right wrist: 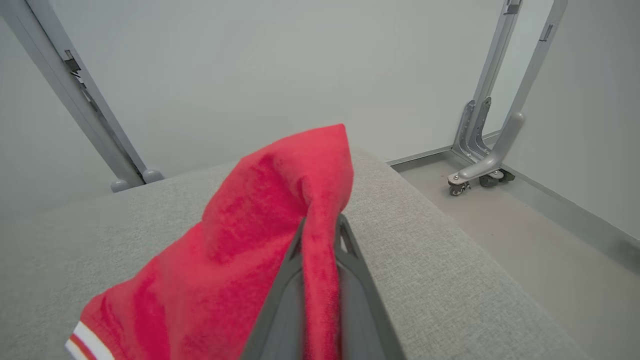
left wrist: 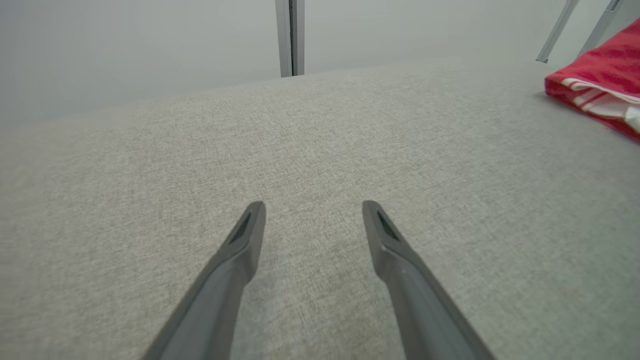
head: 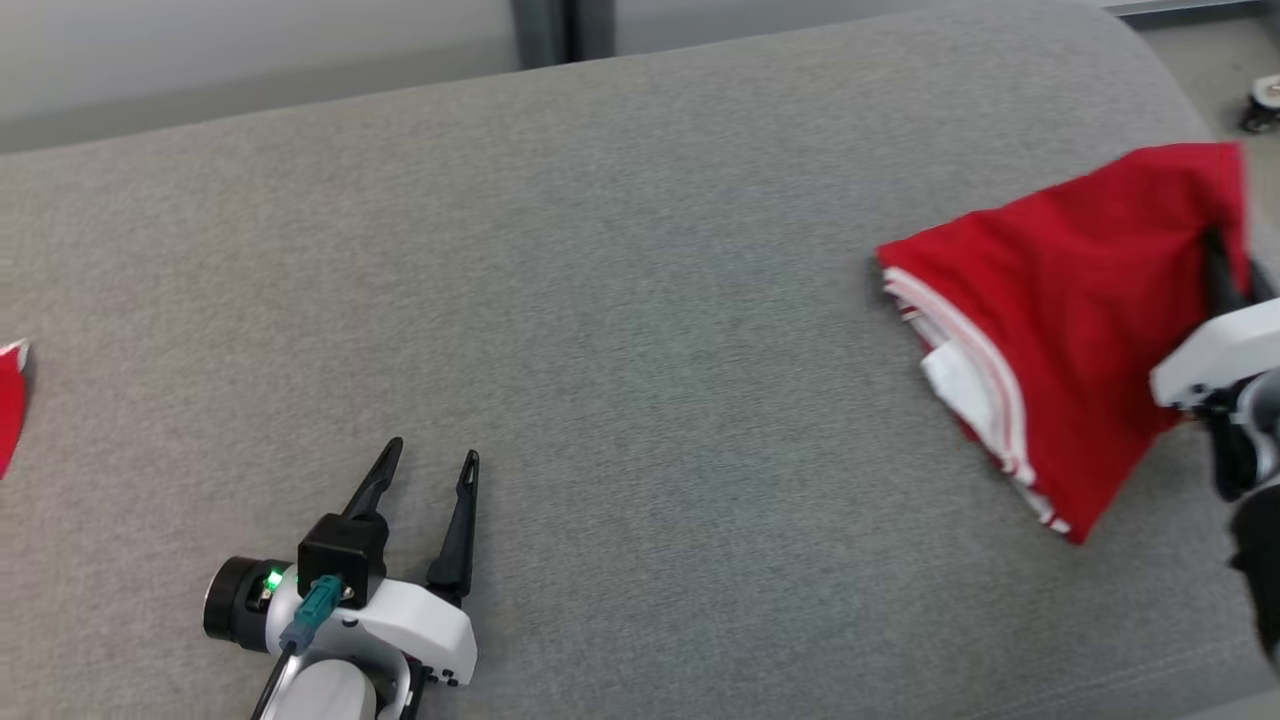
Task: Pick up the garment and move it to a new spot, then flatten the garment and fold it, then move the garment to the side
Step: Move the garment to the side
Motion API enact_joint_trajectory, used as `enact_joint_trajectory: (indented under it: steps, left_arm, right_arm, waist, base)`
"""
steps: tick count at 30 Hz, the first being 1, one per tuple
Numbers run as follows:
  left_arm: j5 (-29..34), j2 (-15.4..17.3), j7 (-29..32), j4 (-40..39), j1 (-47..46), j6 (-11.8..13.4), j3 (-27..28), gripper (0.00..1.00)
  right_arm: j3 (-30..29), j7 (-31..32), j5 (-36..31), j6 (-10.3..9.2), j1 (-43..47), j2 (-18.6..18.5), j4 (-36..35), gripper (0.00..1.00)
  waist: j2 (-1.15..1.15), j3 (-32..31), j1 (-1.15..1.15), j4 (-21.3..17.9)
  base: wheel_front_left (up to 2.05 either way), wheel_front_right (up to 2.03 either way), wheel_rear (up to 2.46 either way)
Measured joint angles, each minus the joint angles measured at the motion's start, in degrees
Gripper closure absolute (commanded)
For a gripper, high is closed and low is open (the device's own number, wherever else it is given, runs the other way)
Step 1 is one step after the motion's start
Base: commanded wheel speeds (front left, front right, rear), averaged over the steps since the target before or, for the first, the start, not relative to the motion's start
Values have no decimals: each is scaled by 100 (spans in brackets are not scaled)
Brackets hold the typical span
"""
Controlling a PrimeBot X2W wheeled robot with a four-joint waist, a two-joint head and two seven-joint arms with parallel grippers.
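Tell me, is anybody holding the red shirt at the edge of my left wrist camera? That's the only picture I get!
Observer: Yes! The right jaws are shut on a pinch of the red garment, holding that corner up.
Operator: Is there anything else red?
Observer: A bit of red cloth peeks in at the head view's far left edge, on the cushion.
Operator: What's past the cushion?
Observer: A grey wheeled frame stands on the floor beyond its right end.
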Motion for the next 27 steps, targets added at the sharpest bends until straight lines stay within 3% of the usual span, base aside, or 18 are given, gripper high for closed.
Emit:
enact_joint_trajectory:
  steps: [7, 12, 14, 21, 23, 24, 27]
  left_arm:
    - [78, -9, 0, -46, -103, -73, 64, 0]
    - [121, -19, 0, -70, -124, -103, 66, 0]
    - [129, -23, 0, -71, -130, -103, 80, 0]
    - [118, -32, 0, -33, -198, -75, 115, 0]
    - [104, -36, 0, -25, -197, -54, 120, 0]
    - [55, -38, 0, -20, -186, -34, 134, 0]
    - [-252, -41, 0, 20, -87, 54, 181, 0]
  right_arm:
    - [-1221, 3, -1249, 0, -297, -779, 494, 100]
    - [-2152, 3, -2145, 0, -296, -988, 498, 100]
    - [-2518, 4, -2482, 0, -297, -947, 327, 0]
    - [-3527, 2, -3527, 0, -258, -554, -552, 0]
    - [-3467, 1, -3632, 0, -259, -320, -780, 0]
    - [-3343, 0, -3587, 0, -250, -5, -945, 0]
    - [-3008, 0, -3466, 0, -93, 314, -1200, 0]
  waist:
    - [0, 215, 0, 418]
    - [0, 329, 0, 593]
    - [0, 363, 0, 626]
    - [0, 316, 0, 689]
    - [0, 259, 0, 696]
    - [0, 185, 0, 702]
    - [0, 44, 0, 709]
  base:
    - [0, 0, 0]
    - [0, 0, 0]
    - [0, 0, 0]
    - [0, 0, 0]
    - [0, 0, 0]
    - [0, 0, 0]
    - [0, 0, 0]
